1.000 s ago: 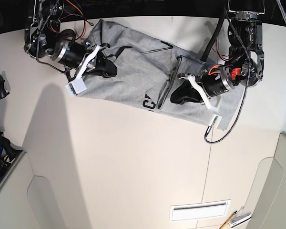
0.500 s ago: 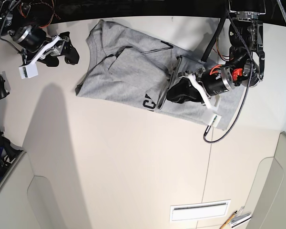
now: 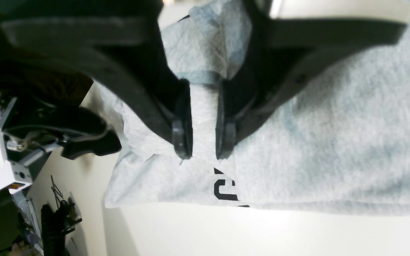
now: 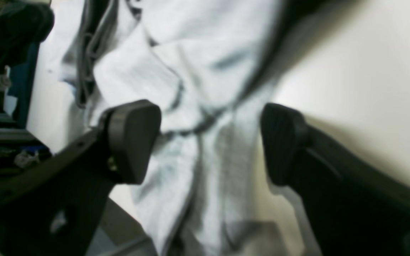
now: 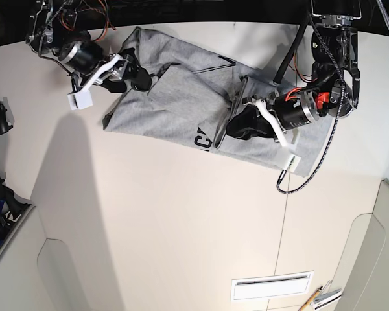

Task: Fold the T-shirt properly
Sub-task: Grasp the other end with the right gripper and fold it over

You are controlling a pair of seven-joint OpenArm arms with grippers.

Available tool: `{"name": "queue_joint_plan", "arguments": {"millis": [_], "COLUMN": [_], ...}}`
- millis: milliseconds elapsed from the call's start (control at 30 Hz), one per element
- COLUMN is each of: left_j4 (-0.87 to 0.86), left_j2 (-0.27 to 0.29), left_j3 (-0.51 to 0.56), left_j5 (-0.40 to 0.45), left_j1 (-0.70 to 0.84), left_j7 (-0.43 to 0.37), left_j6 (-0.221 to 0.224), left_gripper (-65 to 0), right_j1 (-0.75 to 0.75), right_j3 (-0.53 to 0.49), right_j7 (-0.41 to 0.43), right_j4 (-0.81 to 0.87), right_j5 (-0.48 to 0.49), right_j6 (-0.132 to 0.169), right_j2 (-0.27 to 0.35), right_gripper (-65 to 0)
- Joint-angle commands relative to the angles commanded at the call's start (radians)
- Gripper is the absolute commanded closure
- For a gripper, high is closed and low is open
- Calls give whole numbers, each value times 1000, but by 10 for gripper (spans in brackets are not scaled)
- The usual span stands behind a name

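Currently: T-shirt (image 5: 181, 103) lying crumpled on the pale surface (image 5: 181, 220), far side in base view, roughly half-folded, wrinkled. Only a fragment of black lettering (image 5: 203, 138) showing at the near hem; rest of the print tucked under or hidden by the fold, unreadable.

Left end effector (image 3: 204, 142) down on the cloth near that lettering, fingers (image 3: 183, 135) nearly together with a narrow ridge of grey fabric pinched up between them. In base view, tips buried under the wrist housing, grip not checkable there. Lettering (image 3: 226, 186) just below the tips in the left wrist view, cut off by the hem.

Right end effector (image 4: 210, 142) over the shirt's far-left corner, pads (image 4: 133, 138) spread wide apart, nothing held. Right wrist view heavily motion-blurred: folds and a darker seam visible between the pads, which part of the garment it is not resolvable. Contact with the cloth not decidable either. Base view shows the same end effector (image 5: 131, 72) at the shirt edge, tips dark against dark shadow, hard to separate.

Neck opening not clearly identifiable in any view. Black cable (image 5: 311, 170) looping off the left arm across the shirt's right end.
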Motion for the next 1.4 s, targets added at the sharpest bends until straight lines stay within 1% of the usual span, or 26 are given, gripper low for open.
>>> {"name": "queue_joint_plan", "arguments": {"millis": [67,100,200,267,300,333,367,400,433,467,500,533,567,667,733,800,900,967,1000,1100,1167,1200,1267,1300,1367,1400], "left_j4": [0,0,0,0,0,0,0,0,0,0,0,4,8,20,21,21,21,21,21,20,21,20,20,20,19,19], "left_j2": [0,0,0,0,0,0,0,0,0,0,-1,0,-1,-6,-12,-26,-40,-39,-39,-32,-32,-32,-26,-15,13,27], "left_j3": [0,0,0,0,0,0,0,0,0,-3,-9,-21,-37,-100,-152,-201,-259,-271,-269,-247,-199,-165,-90,-53,10,34], "left_j5": [0,0,0,0,0,0,0,0,-5,-19,-38,-46,-49,-49,-49,-57,-90,-94,-95,-129,-135,-135,-132,-128,-106,-78], "left_j1": [0,0,0,0,0,0,0,0,-1,-3,-6,-8,-9,-11,-11,-10,-8,5,16,67,108,124,151,160,167,167], "left_j7": [1,1,1,1,1,1,1,0,0,0,1,2,8,31,40,50,83,90,90,90,90,90,89,89,75,62], "left_j6": [0,0,0,0,0,0,0,0,0,0,0,0,0,0,0,0,0,0,0,0,0,0,0,0,0,0], "left_gripper": [-156,-156,-156,-156,-156,-156,-156,-156,-156,-155,-155,-155,-155,-155,-155,-155,-155,-155,-155,-155,-156,-156,-156,-156,-156,-156], "right_j1": [14,23,43,44,44,45,45,45,45,45,45,45,45,59,78,87,89,92,98,148,195,216,266,290,330,346], "right_j3": [-35,-54,-121,-161,-176,-187,-193,-197,-197,-197,-196,-195,-194,-169,-131,-73,34,104,135,213,232,232,230,221,173,138], "right_j7": [28,32,51,76,82,87,96,100,100,99,99,99,98,67,44,42,39,38,33,-32,-66,-74,-90,-97,-105,-105], "right_j4": [0,-1,-5,-5,-5,-5,-5,-5,-5,-5,-5,-3,0,10,10,10,10,10,10,10,10,10,10,10,10,10], "right_j5": [-33,-41,-70,-109,-127,-139,-150,-163,-168,-177,-188,-205,-208,-208,-207,-198,-143,-101,-82,-14,18,30,60,71,72,64], "right_j6": [-15,-30,-56,-82,-85,-85,-84,-84,-84,-84,-79,-66,-47,-45,-45,-45,-44,-44,-43,-42,-19,-15,-13,2,6,6], "right_j2": [-15,-19,-19,-19,-19,-19,-18,-18,-18,-18,-18,-17,-11,35,92,157,245,298,325,401,440,454,458,458,456,450], "right_gripper": [-458,-458,-458,-458,-457,-441,-402,-327,-222,-103,0,0,0,0,0,0,0,0,0,0,0,0,0,0,0,0]}}
